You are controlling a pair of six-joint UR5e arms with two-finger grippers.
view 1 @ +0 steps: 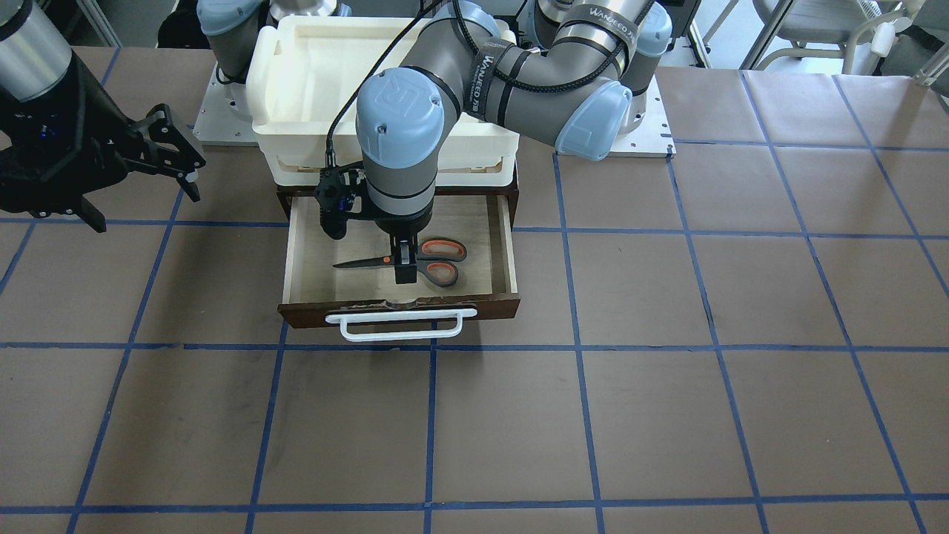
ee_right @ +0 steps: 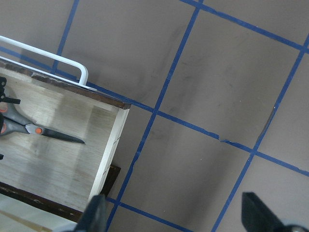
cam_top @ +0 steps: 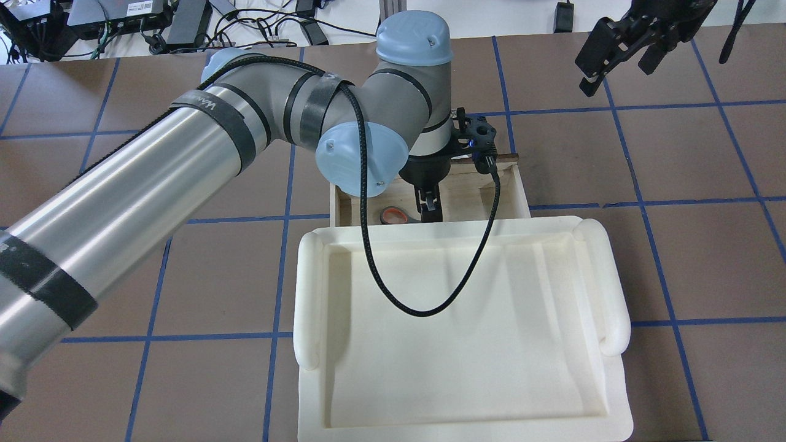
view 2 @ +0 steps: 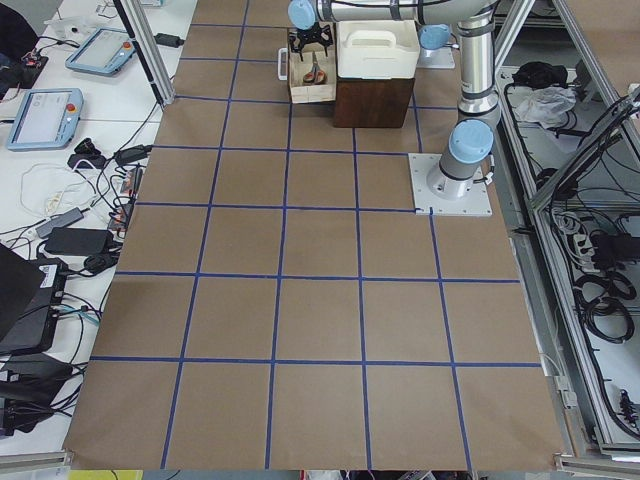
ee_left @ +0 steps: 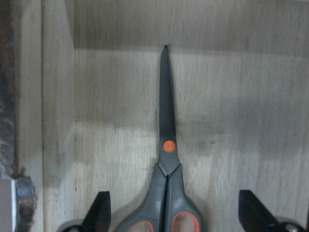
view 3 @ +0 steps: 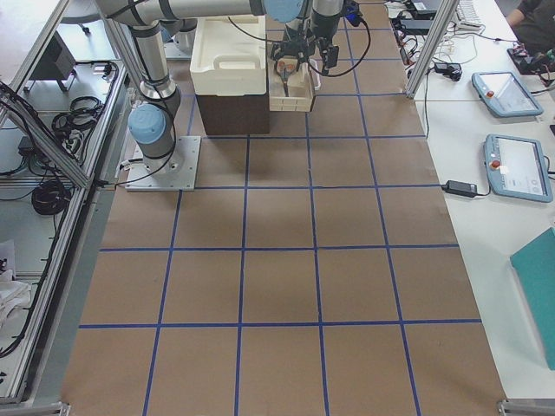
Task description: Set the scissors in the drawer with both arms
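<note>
The scissors (view 1: 426,262) lie flat on the pale floor of the open dark-brown drawer (view 1: 291,256), blades pointing toward the view's left. The drawer's white bar handle (view 1: 408,324) faces the front. My left gripper (view 1: 404,268) hangs straight down just over the scissors' handles. In the left wrist view the scissors (ee_left: 167,159) lie between its wide-apart fingers (ee_left: 101,210), so my left gripper (ee_left: 176,212) is open. My right gripper (view 1: 174,152) is open and empty, raised beside the drawer; its wrist view shows the scissors (ee_right: 43,130) and the drawer corner (ee_right: 113,140).
A cream-white plastic tray (cam_top: 310,294) sits on top of the drawer cabinet, behind the open drawer. The left arm's black cable (cam_top: 430,307) loops over the tray. The brown table (view 1: 667,415) has blue tape grid lines.
</note>
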